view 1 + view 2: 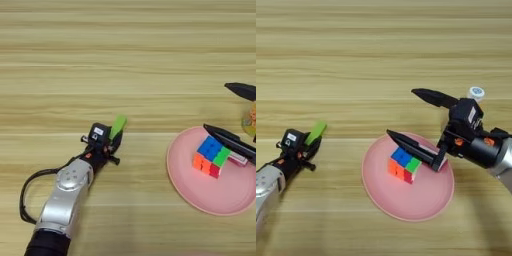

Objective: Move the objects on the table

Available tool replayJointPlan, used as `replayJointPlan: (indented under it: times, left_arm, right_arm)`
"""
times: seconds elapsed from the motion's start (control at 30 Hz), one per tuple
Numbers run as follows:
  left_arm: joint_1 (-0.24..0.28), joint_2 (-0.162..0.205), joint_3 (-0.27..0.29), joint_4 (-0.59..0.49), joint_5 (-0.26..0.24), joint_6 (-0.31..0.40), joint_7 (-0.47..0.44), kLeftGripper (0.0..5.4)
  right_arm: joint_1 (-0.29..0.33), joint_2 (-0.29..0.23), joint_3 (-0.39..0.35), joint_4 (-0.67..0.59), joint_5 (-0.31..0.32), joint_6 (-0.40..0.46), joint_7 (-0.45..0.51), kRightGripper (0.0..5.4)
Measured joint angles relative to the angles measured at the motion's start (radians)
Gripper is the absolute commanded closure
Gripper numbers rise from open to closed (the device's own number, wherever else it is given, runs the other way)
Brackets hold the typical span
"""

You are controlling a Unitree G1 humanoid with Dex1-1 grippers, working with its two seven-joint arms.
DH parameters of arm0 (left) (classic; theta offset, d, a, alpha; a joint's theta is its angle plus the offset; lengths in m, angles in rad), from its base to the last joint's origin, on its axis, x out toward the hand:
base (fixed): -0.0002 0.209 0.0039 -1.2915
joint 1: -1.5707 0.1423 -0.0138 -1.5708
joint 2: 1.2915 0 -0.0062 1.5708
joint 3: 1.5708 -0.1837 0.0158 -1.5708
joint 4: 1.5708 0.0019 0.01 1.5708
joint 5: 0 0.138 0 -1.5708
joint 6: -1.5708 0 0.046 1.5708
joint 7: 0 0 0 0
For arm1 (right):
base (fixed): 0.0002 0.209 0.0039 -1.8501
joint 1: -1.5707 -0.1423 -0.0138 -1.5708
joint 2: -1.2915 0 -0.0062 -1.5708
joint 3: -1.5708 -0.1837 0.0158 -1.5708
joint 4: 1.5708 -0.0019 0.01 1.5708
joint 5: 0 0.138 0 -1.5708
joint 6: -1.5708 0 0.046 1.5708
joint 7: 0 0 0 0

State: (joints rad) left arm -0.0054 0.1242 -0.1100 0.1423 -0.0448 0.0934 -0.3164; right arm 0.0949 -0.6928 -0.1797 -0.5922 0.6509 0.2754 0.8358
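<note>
Nearest to us, toward the near edge of the surface (125, 60), our left arm reaches in from the near-left corner. Our left hand (111, 136) has its two black fingers pressed onto the small green bar (118, 126), which sticks up and away from the fingers at a tilt.

Right of centre on the near half sits the pink plate (406, 202). The multicoloured puzzle cube (404, 164) rests on the plate's far half, showing blue, green, orange and red faces. Just beside the cube, on its right, we see a thin strip of something red and white (439, 162) on the plate, mostly hidden under a finger, so we cannot tell what it is.

Our right arm comes in from the right edge. Our right hand (401, 114) is spread wide: one finger (415, 145) stretches high over the plate with its tip well above the cube's far-left side, the other finger (433, 97) points left, well apart from it, over bare surface beyond the plate.

Farther back, behind the right hand, a white cap (476, 92) peeks out; in the left eye view an orange shape (250, 120) shows at the right edge, presumably the juice bottle.
</note>
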Motion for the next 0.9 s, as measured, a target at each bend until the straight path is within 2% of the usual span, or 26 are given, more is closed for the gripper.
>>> replayJointPlan:
  times: [0.47, 0.67, 0.9]
  left_arm:
    - [0.002, 0.009, -0.015, -0.006, 0.001, -0.007, -0.003, 4.08]
    - [0.021, 0.021, -0.046, -0.085, 0.0, -0.036, -0.051, 4.08]
    - [0.076, 0.087, -0.137, -0.16, 0.0, -0.073, -0.185, 4.08]
  right_arm:
    - [-0.002, 0.0, -0.002, 0.002, 0.001, 0.0, 0.0, 0.0]
    - [-0.008, 0.0, -0.002, 0.007, 0.0, 0.0, 0.0, 0.0]
    - [-0.009, 0.0, -0.002, 0.01, -0.001, 0.0, 0.0, 0.0]
